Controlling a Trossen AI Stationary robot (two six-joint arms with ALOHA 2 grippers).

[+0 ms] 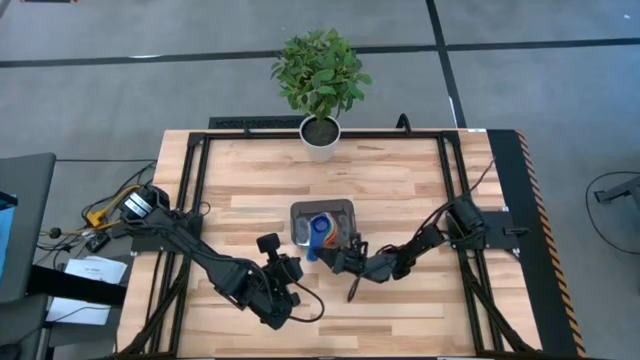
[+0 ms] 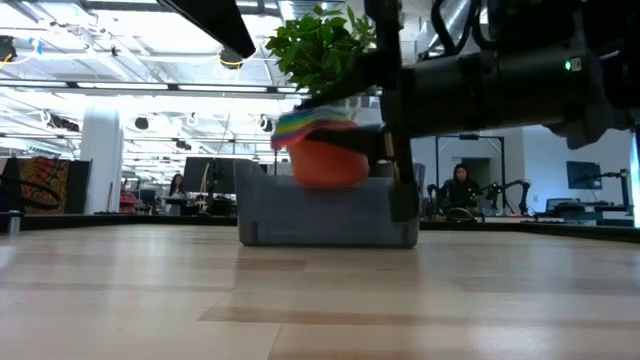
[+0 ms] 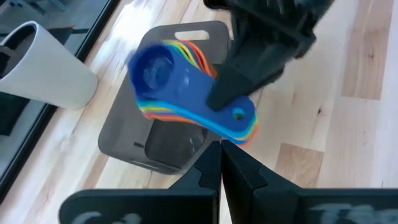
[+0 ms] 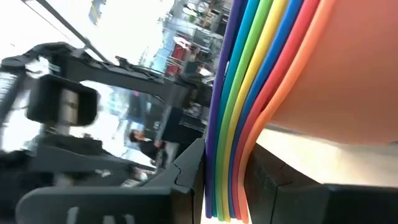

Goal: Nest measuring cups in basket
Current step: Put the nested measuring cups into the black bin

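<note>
The measuring cups (image 3: 171,78) are nested in one stack, dark blue on top and orange (image 2: 328,163) at the bottom, hanging over the near part of the dark grey basket (image 1: 338,209). My right gripper (image 1: 347,256) is shut on the stack's handles from the basket's near right. In the low view the stack sits about level with the rim of the basket (image 2: 330,215). My left gripper (image 3: 221,163) is shut and touches nothing, on the near left of the basket (image 3: 127,134), pointing at it. My right gripper pinches the stacked flat handles (image 4: 225,155) between its two fingers (image 3: 249,68), one on the blue top handle and one beneath. It comes slanting from the table's near right side. The stack is lifted clear, its bowls (image 1: 320,231) over the basket.
A white plant pot (image 1: 320,140) with a leafy plant (image 2: 320,45) stands at the table's far edge, behind the basket. Black frame rails (image 1: 195,180) run along the left and right sides. Bare wood lies between the basket and the pot.
</note>
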